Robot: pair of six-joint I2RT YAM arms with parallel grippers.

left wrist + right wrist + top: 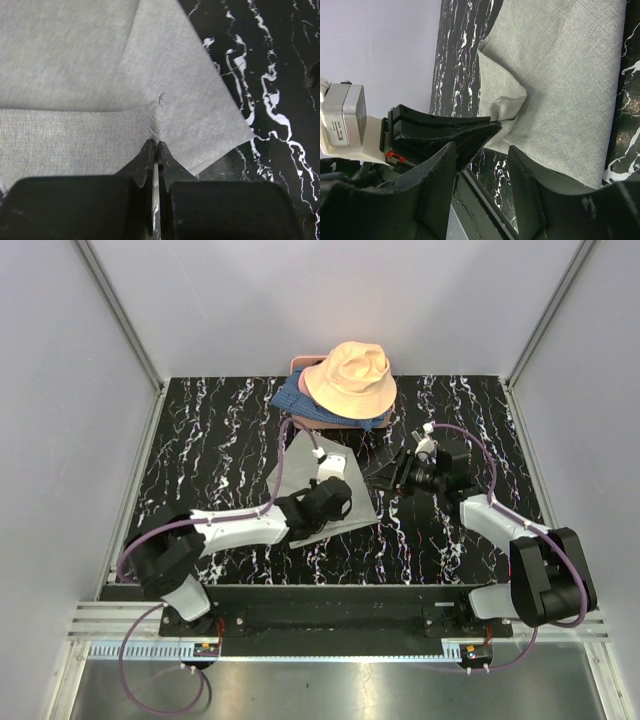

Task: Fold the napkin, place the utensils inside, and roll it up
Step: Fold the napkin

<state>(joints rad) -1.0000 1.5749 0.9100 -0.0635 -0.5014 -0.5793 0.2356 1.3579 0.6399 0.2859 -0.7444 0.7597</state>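
Bright, even light comes from overhead, soft enough that the arms throw only faint shadows on the black marbled table (220,420), whose surface stays matte. The overhead view bends the walls outward near its edges. Up close, the weave of the napkin (75,60) is crisp, while the left gripper's fingers (142,167) and the right gripper's fingers (532,195) look soft and dim.

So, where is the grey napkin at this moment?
In the top view the napkin lies mid-table, slightly left, just in front of the peach hat; the left gripper is shut on a pinch of it.
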